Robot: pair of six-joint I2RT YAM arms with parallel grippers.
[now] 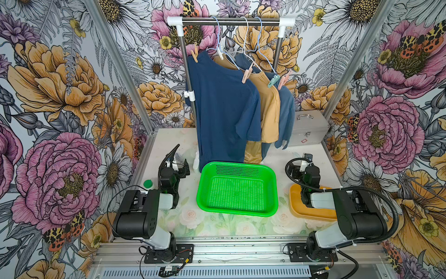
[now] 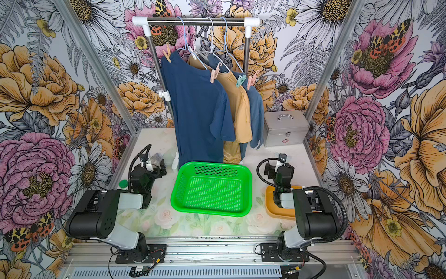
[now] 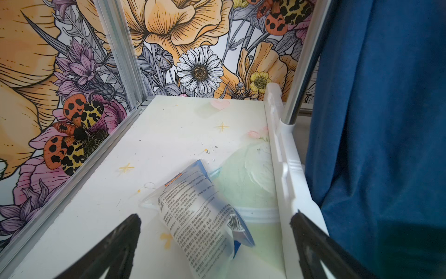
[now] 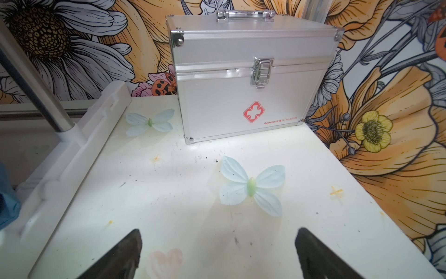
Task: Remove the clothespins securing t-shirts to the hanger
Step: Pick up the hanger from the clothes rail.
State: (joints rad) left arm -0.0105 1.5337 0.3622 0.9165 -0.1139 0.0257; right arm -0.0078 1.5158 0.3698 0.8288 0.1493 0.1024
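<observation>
Clothespins (image 1: 246, 75) pinned the t-shirts (image 1: 222, 108) to hangers (image 1: 265, 60) behind the green basket (image 1: 200, 193), which showed only bare mesh; the first-aid case (image 4: 241, 79) stood latched. The left gripper (image 3: 216, 217) and right gripper (image 4: 218, 233) gaped wide, unladen.

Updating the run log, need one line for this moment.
stage: not started | left jaws: open, empty | right jaws: open, empty | clothespins: clipped on t-shirts | green basket: empty

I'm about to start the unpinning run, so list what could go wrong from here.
The mint-green plastic clothespin sits close beside a pink plastic clothespin; a wide grab might catch both. The thin wire hangers only hook over the steel rail, so tugging could slide or unhook one.
</observation>
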